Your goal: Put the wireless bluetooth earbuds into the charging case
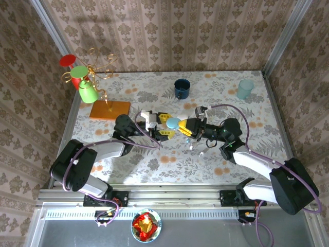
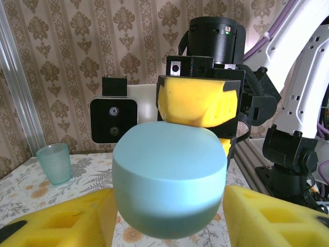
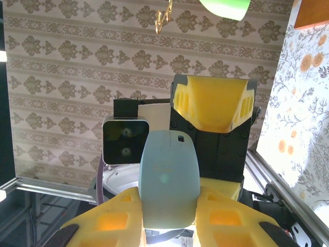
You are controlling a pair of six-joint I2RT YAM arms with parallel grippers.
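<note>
fig.: light-blue charging case, lid closed, held off the desk over its centre, between the two arms. right gripper: jaws clamped on the case, one yellow pad above & one below, per left wrist view. left gripper: jaws part-open, straddling the case's sides; contact cannot be told. small white bits on desk just bases-side of right gripper, too small to id as earbuds. navy cup & teal cup at far edge.
</note>
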